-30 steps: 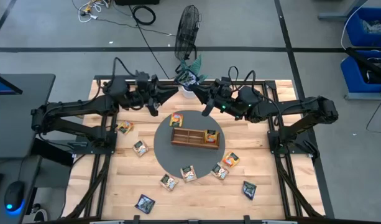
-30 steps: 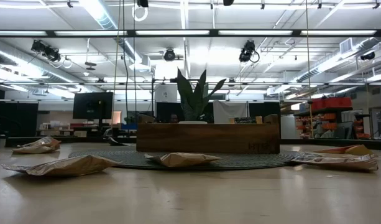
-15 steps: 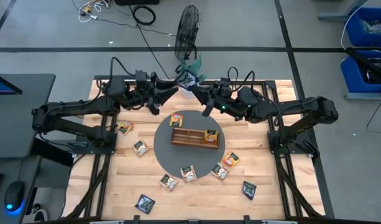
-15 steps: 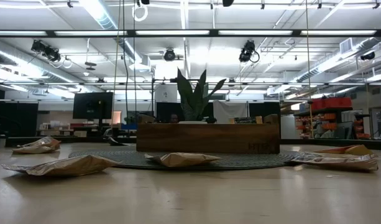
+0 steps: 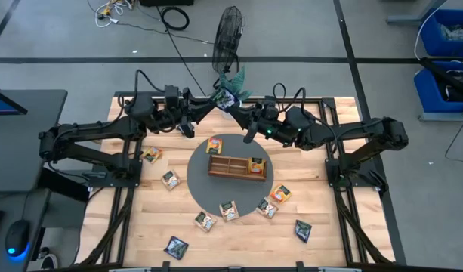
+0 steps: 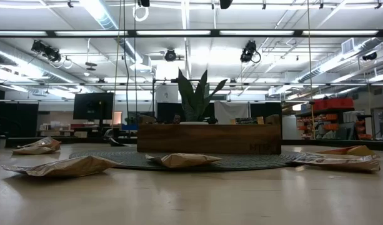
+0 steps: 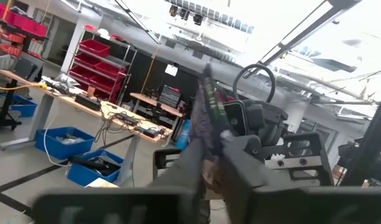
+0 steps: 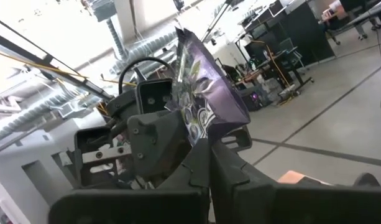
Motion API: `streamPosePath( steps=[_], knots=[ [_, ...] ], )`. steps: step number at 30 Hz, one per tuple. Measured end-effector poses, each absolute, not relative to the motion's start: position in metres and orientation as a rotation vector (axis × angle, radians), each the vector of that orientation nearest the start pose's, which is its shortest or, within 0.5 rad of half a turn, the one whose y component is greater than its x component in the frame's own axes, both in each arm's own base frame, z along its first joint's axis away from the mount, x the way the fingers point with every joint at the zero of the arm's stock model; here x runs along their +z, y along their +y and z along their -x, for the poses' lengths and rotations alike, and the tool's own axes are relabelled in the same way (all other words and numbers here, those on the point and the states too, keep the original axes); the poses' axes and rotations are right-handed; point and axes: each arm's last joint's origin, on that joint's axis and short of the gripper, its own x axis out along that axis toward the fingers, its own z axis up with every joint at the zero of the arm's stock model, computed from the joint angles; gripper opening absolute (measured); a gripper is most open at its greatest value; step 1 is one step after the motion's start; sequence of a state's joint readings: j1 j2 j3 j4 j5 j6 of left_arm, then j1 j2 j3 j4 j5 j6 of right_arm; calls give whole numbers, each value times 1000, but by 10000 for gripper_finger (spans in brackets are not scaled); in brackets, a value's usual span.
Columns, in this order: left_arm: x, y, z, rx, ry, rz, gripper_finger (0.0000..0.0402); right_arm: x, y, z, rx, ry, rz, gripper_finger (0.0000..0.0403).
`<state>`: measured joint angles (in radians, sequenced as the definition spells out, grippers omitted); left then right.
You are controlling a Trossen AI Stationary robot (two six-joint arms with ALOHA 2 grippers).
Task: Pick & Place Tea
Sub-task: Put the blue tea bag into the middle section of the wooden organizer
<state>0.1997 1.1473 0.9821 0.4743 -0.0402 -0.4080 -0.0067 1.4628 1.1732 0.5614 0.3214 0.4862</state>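
A dark teal-black tea sachet [image 5: 225,97] is held high over the table's far middle, in front of the potted plant [image 5: 233,78]. My left gripper [image 5: 214,103] and my right gripper [image 5: 237,107] meet at it from opposite sides, both shut on it. The sachet stands edge-on in the left wrist view [image 7: 206,118] and broadside in the right wrist view [image 8: 199,87]. The wooden tray [image 5: 237,165] sits on a round dark mat [image 5: 205,177] and has an orange sachet [image 5: 257,164] in one compartment. Neither gripper shows in the low view. My left gripper pinches the sachet's edge [image 7: 204,158] between its two fingers, coming level from the table's left. The sachet stands upright, clear of the table. My right gripper pinches the sachet's lower corner [image 8: 201,135] between its two fingers, coming level from the table's right. The sachet rises above them.
Several more sachets lie on the table and the mat's rim: orange [image 5: 214,145], [image 5: 150,155], [image 5: 281,194], white-green [image 5: 229,210], dark [image 5: 176,245], [image 5: 303,229]. A fan [image 5: 229,30] stands behind the plant. In the low view the tray [image 6: 208,138] stands mid-table among sachets [image 6: 182,160].
My two grippers have stayed together over the table's far middle. The dark sachet now stands between them in front of the plant.
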Motion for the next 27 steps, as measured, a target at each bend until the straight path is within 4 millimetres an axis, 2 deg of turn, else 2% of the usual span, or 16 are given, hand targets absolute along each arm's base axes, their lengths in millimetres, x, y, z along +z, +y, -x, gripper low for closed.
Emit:
streamPosePath(
  steps=[2,6,11,19,22,27],
  knots=[
    [392,52,-250,171,-353,379,12,379,-11,-335,-252,-341,-521,0],
    [392,51,-250,156,-347,379,4,379,-10,-334,-212,-306,-505,3],
    [397,49,-240,147,-328,363,2,378,-9,-324,-211,-168,-439,50],
    [390,50,-226,142,-168,366,1,382,-11,-291,-188,57,-294,148],
    [381,50,-225,153,-69,400,1,387,-11,-280,-186,123,-232,164],
    [367,50,-225,168,75,380,1,397,-12,-272,-195,227,-141,167]
  ],
)
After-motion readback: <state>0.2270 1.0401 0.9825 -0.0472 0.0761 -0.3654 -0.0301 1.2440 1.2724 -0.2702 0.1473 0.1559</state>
